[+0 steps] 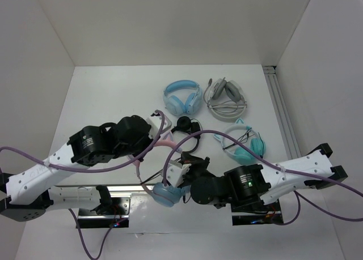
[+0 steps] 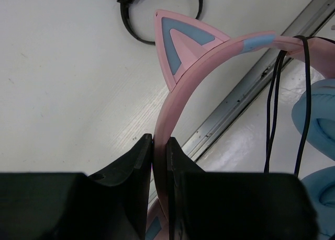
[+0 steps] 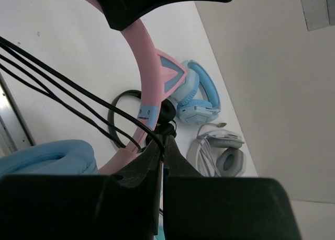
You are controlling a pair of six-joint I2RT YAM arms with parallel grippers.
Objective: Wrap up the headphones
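Over white table (image 1: 102, 96), centre of the top view: headphones (image 1: 165, 140) held between both arms, pink cat-ear headband above, blue ear cup at lower centre. Upper right of that view: blue pair (image 1: 182, 97), grey pair (image 1: 227, 96), teal pair (image 1: 247, 144). Clamped at the headband by left gripper (image 2: 159, 143), jaws narrow on the pink band. Pinched by right gripper (image 3: 162, 140), jaws nearly together, at thin black cable (image 3: 63, 88).
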